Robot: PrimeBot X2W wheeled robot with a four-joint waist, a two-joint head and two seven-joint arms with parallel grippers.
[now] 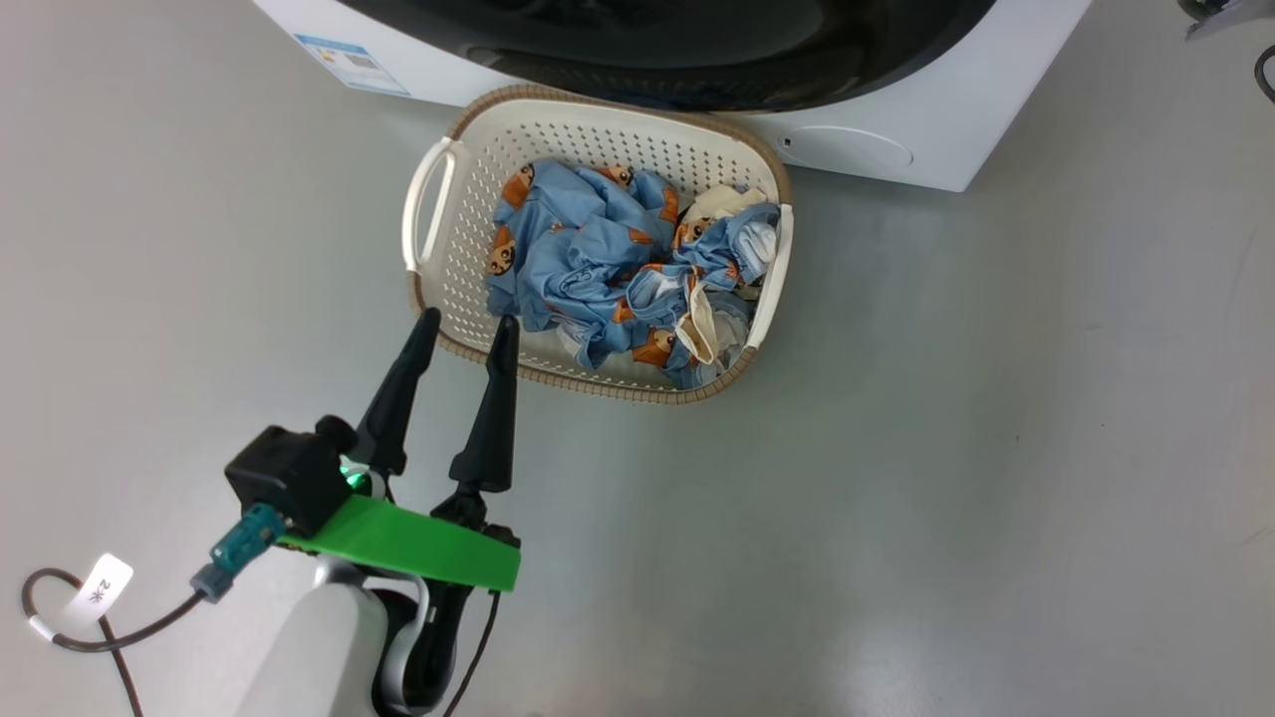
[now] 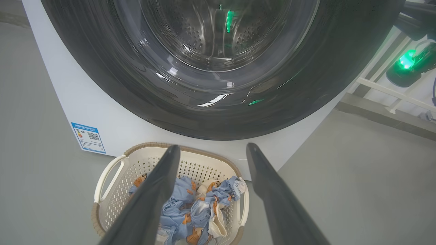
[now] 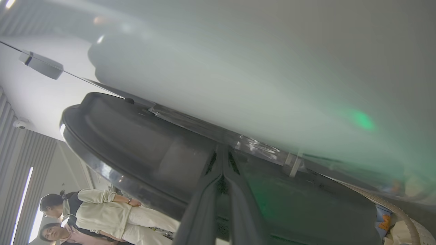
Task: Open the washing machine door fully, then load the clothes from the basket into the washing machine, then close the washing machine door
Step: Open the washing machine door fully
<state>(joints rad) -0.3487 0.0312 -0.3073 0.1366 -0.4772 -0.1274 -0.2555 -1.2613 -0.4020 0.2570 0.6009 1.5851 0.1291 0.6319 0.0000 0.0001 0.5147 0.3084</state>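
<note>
The basket (image 1: 598, 139) of clothes (image 1: 588, 259) before the washing machine (image 1: 956, 110)
Cream, brown-rimmed and upright, it holds crumpled blue printed clothes just in front of the white machine, below its glossy black-rimmed door (image 2: 136, 95).

Robot's left hand (image 1: 467, 319) held out low, dark fingers spread wide, nothing between them, pale forearm (image 1: 319, 637) behind it, right hand (image 3: 223, 153) fingers pressed flat together

washing machine door (image 2: 218, 115), beyond left jaws: glossy black rim, clear glass bowl | washing machine (image 2: 68, 98) casing: smooth white | basket (image 2: 115, 192), under jaw tips: matt cream perforated plastic, brown woven-look rim | clothes (image 2: 184, 204), between jaws: soft crumpled printed cloth | left gripper (image 2: 213, 146) fingers: matt dark plastic | floor (image 2: 340, 187): smooth grey, faint sheen
</note>
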